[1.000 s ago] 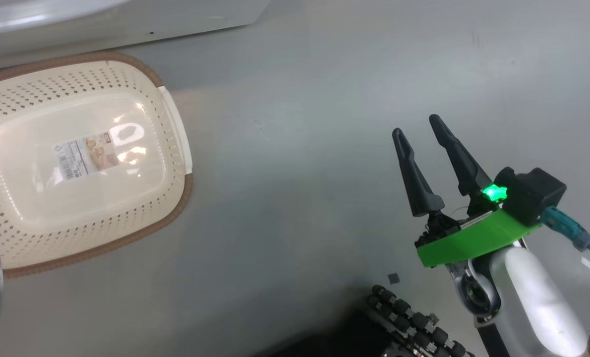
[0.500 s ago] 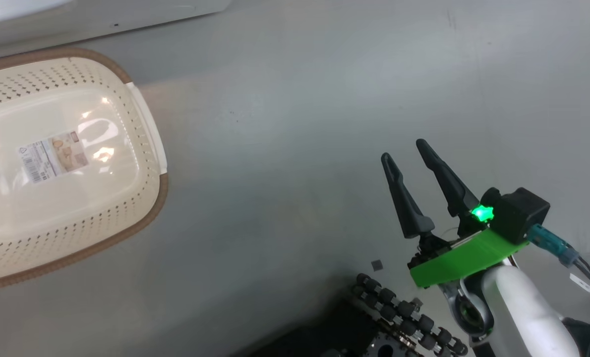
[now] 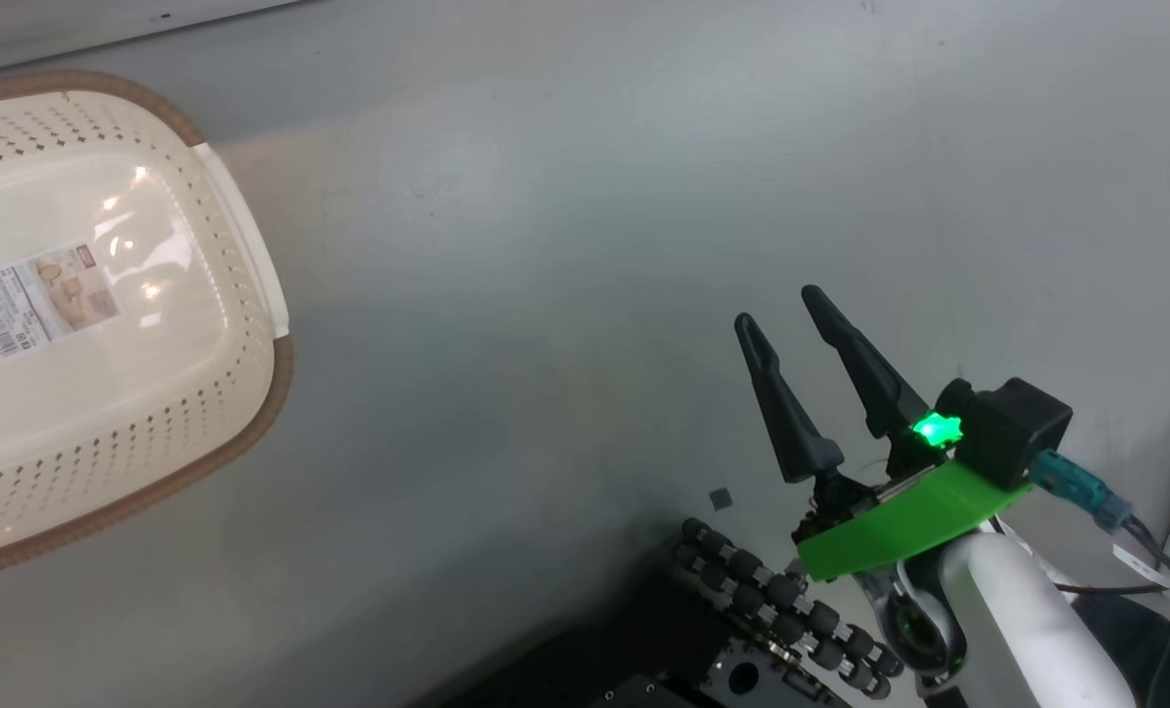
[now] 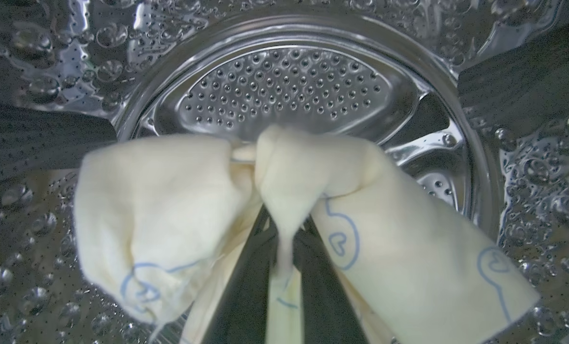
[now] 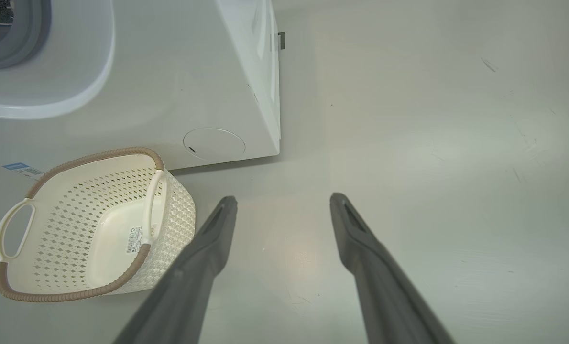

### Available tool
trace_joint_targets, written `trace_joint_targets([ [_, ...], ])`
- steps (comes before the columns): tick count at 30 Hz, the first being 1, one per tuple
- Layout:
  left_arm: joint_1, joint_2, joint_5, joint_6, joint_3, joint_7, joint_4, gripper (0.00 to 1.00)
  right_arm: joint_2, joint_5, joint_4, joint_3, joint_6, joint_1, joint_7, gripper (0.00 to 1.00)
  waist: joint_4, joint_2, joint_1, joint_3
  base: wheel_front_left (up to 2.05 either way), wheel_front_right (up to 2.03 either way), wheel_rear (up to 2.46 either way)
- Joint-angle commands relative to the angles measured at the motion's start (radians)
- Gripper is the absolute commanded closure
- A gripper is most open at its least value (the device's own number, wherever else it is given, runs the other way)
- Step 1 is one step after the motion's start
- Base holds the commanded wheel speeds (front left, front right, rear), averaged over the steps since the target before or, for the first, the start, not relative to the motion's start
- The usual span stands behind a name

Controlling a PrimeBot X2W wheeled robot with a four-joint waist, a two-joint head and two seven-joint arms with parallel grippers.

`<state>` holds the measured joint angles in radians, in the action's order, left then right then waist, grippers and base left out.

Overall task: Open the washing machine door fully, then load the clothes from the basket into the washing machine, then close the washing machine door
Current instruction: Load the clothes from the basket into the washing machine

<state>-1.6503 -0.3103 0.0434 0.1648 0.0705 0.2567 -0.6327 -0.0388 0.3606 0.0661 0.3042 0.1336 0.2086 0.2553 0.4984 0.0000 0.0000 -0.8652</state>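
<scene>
In the head view, we see the basket (image 3: 251,413) on the grey floor (image 3: 565,246) at the left, cut off by the picture's edge. Its long axis runs roughly across the view, and one white handle faces right. The label sticker (image 3: 39,298) lies flat on its floor. The right claw (image 3: 776,307) hangs at the lower right, well apart from the basket, with its two dark fingers spread and pointing up and slightly left.

In the left wrist view, we look into the perforated steel drum of the washing machine (image 4: 289,86). The left claw (image 4: 284,239) is clamped on the clothes (image 4: 169,200). One pinched fold runs lengthwise between the fingers towards the drum's back wall, and the rest bulges out to either side.

In the right wrist view, the spread fingers point over bare floor. The basket sits at the lower left, just before the washer's white front. Its long axis lies across the view, from handle to handle. A blue sticker (image 5: 21,168) shows beside its rim.
</scene>
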Motion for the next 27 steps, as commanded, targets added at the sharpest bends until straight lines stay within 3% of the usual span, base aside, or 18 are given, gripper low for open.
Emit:
trace_joint_targets([
  [1,0.008,-0.038,0.002,0.001,0.006,0.005,0.026,1.0,-0.011,0.007,-0.022,0.017,-0.003,-0.027,0.006,0.0,0.001,0.0,0.0,0.0,0.0,0.0,0.0],
  [7,0.019,-0.053,0.026,-0.007,0.053,0.005,-0.163,1.0,-0.011,0.012,-0.014,0.019,-0.003,-0.034,0.006,0.0,-0.003,0.0,0.0,0.017,0.0,0.0,0.0],
  [14,-0.048,-0.025,0.042,-0.012,0.095,-0.047,-0.39,1.0,-0.011,0.015,-0.006,0.016,-0.003,-0.045,0.006,0.0,-0.01,0.0,0.0,0.046,0.0,0.0,0.0],
  [16,-0.067,-0.015,0.047,-0.009,0.105,-0.087,-0.444,0.78,-0.011,0.014,-0.005,0.013,-0.003,-0.048,0.006,0.0,-0.013,0.0,0.0,0.056,0.0,0.0,0.0],
  [17,-0.076,-0.01,0.048,-0.006,0.109,-0.101,-0.464,0.72,-0.011,0.013,-0.004,0.012,-0.003,-0.05,0.006,0.0,-0.015,0.0,0.0,0.06,0.0,0.0,0.0],
  [18,-0.083,-0.005,0.048,-0.003,0.112,-0.12,-0.487,0.3,-0.011,0.014,-0.004,0.011,-0.003,-0.051,0.006,0.0,-0.016,0.0,0.0,0.066,0.0,0.0,0.0],
  [19,-0.089,0.0,0.047,-0.002,0.114,-0.145,-0.511,0.05,-0.011,0.014,-0.004,0.01,-0.003,-0.053,0.006,0.0,-0.017,0.0,0.0,0.072,0.0,0.0,0.0],
  [20,-0.094,0.005,0.047,-0.002,0.117,-0.166,-0.531,0.0,-0.011,0.014,-0.004,0.008,-0.003,-0.054,0.006,0.0,-0.018,0.0,0.0,0.077,0.0,0.0,0.0],
  [27,-0.125,0.015,0.046,0.001,0.133,-0.306,-0.619,0.0,-0.011,0.016,-0.003,0.001,-0.003,-0.055,0.006,0.0,-0.024,0.0,0.0,0.093,0.0,0.0,0.0],
])
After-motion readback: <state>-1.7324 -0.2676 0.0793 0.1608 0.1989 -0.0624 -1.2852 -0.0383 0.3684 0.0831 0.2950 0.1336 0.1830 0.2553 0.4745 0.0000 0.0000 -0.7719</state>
